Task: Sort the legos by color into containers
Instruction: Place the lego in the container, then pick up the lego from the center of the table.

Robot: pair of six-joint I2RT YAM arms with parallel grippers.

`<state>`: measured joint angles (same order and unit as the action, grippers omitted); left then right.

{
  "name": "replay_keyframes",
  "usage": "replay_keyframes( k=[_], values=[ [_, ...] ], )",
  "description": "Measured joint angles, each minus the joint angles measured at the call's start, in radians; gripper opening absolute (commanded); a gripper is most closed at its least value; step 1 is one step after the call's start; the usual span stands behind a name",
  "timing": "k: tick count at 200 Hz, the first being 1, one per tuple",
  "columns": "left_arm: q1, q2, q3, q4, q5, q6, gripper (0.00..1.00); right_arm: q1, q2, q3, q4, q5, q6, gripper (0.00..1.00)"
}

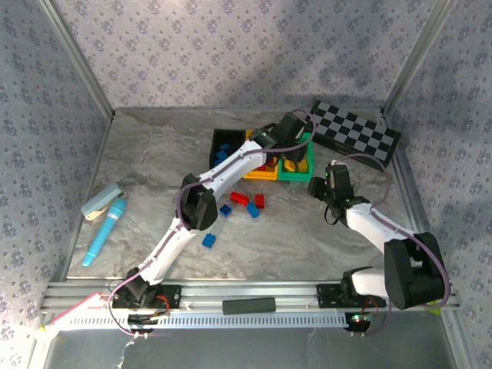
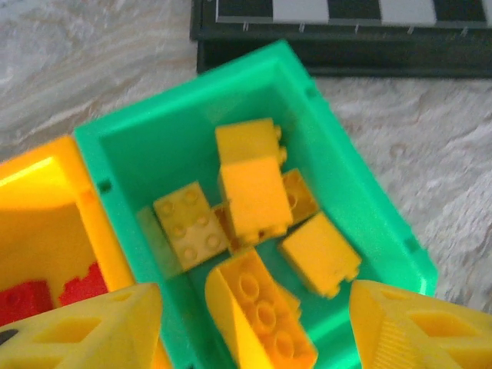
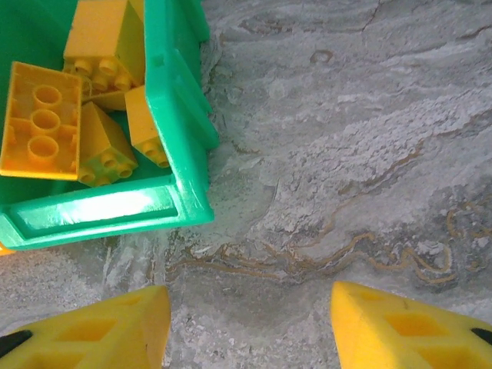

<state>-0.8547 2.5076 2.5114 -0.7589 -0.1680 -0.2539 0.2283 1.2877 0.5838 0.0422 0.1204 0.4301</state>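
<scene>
Your left gripper hangs spread and empty over the yellow bricks in the green bin, while your right gripper, also spread, sits above the tabletop just beside it.

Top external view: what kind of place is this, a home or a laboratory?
Probably a laboratory test cell: patterned walls on metal posts, two robot arms bolted to a rail, and toy bricks beside sorting bins.

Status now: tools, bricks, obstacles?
Left tool open over green bin, yellow bricks inside. Right tool open, empty, beside it. Red bricks, blue bricks loose on table.
</scene>
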Motion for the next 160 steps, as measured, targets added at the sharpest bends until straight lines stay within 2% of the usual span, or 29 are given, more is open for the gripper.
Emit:
replay_keyframes(
  k=[19,46,70,93,124,160],
  values=[
    [-0.027,-0.116,-0.189,0.027,-0.045,0.018,0.65,0.000,0.022,0.008,0.000,-0.014,0.000,0.59],
    [-0.065,-0.374,-0.573,0.150,-0.089,0.024,0.65,0.000,0.039,0.021,0.000,-0.032,0.000,0.59],
    [-0.072,-0.624,-0.929,0.275,-0.106,-0.029,0.65,-0.001,0.042,0.025,0.000,-0.047,0.003,0.59],
    [-0.061,-0.797,-1.212,0.372,-0.092,-0.095,0.64,-0.002,0.048,0.025,0.001,-0.065,0.009,0.59],
    [-0.055,-0.868,-1.410,0.405,-0.031,-0.163,0.64,0.002,0.065,0.026,0.001,-0.092,0.023,0.59],
    [-0.056,-0.883,-1.465,0.416,0.035,-0.212,0.65,0.019,0.073,0.029,0.003,-0.106,0.027,0.59]
  ],
)
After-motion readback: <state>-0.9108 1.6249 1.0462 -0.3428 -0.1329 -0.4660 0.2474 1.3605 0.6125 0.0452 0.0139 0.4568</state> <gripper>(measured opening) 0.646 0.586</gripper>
